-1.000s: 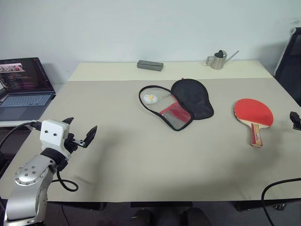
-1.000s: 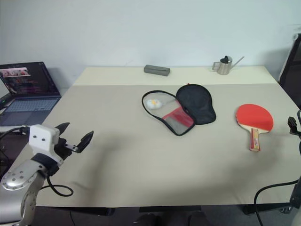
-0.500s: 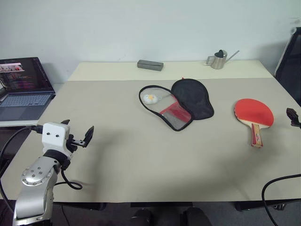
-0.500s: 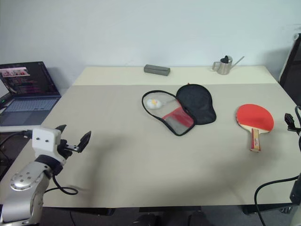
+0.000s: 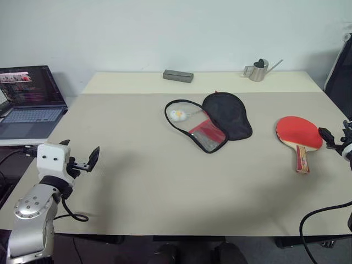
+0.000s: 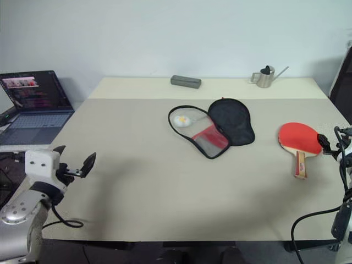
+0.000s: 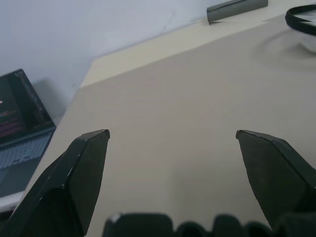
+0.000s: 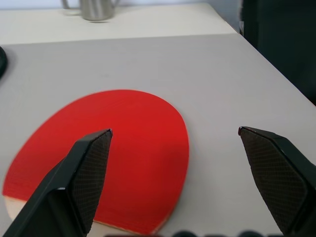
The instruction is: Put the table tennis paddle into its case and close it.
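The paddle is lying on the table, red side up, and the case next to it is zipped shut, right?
Not quite. The paddle does lie red side up on the table, but the case beside it is open, not zipped shut: its black flap is folded back. Both eye views show this.

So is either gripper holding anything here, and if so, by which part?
Nothing is held. The left gripper and right gripper are open and empty; the paddle lies on the table.
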Robot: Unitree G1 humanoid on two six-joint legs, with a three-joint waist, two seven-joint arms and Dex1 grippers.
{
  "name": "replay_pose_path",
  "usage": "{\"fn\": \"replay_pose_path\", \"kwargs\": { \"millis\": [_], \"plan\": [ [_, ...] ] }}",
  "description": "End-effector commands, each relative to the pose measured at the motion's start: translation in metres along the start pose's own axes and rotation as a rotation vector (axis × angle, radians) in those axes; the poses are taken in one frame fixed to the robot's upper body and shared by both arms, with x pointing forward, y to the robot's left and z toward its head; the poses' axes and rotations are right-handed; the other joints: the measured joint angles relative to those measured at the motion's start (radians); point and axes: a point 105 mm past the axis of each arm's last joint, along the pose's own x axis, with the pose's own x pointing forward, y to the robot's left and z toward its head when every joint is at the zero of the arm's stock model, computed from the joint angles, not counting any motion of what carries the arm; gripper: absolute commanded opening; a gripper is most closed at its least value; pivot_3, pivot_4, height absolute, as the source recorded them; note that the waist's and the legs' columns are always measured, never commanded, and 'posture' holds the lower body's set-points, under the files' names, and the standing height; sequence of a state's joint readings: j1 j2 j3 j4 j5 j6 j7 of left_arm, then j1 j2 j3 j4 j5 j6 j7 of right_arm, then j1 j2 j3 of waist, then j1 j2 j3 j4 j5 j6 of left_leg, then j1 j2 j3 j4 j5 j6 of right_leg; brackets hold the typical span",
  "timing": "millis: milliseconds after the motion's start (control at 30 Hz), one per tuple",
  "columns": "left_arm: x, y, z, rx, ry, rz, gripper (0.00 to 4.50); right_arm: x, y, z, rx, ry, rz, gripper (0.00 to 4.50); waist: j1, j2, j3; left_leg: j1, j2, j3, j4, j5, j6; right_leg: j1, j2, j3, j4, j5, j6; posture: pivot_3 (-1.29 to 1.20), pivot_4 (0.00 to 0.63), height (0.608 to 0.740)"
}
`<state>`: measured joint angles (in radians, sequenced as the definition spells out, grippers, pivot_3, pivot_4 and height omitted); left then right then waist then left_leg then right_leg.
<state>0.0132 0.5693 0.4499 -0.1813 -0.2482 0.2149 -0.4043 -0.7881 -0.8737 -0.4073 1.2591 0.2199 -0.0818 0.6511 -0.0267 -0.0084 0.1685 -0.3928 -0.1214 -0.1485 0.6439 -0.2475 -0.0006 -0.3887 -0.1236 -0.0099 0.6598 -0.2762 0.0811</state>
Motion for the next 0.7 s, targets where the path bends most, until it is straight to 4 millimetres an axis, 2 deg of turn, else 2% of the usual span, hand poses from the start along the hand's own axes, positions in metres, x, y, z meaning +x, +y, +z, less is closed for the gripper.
{"fn": "replay_pose_path", "kwargs": {
  "millis": [33,100,267,467,700],
  "plan": [
    [0.007,-0.001,0.016,0.034,-0.052,-0.018,4.50,0.002,0.009,0.012,-0.011,-0.064,0.057,4.48,-0.001,0.000,0.000,0.000,0.000,0.000,0.000,0.000,0.000,0.000,0.000,0.000,0.000,0.000,0.000,0.00,0.150,0.740],
    [0.010,-0.003,0.017,0.040,-0.056,-0.034,4.50,0.004,0.018,0.014,-0.011,-0.074,0.104,4.48,-0.003,0.000,0.000,0.000,0.000,0.000,0.000,0.000,0.000,0.000,0.000,0.000,0.000,0.000,0.000,0.00,0.150,0.740],
    [0.021,-0.005,0.026,0.048,-0.084,-0.070,4.50,0.012,0.058,0.028,-0.021,-0.123,0.309,4.48,-0.009,0.000,0.000,0.001,0.001,0.001,0.000,0.000,-0.001,-0.001,0.001,0.001,0.001,0.000,0.000,0.00,0.150,0.740],
    [0.038,-0.025,0.037,0.036,-0.131,-0.192,4.50,0.013,0.097,0.048,-0.060,-0.187,0.463,4.48,-0.003,0.000,0.000,0.000,0.000,0.000,0.000,0.000,-0.001,-0.001,0.001,0.000,0.001,0.000,0.000,0.00,0.150,0.740],
    [0.058,-0.051,0.060,0.020,-0.198,-0.343,4.50,0.006,0.153,0.045,-0.062,-0.156,0.655,4.48,-0.002,0.000,0.000,0.000,0.000,-0.002,0.001,0.000,-0.002,-0.001,0.001,-0.001,0.002,0.000,0.000,0.00,0.150,0.740]
  ]
}}
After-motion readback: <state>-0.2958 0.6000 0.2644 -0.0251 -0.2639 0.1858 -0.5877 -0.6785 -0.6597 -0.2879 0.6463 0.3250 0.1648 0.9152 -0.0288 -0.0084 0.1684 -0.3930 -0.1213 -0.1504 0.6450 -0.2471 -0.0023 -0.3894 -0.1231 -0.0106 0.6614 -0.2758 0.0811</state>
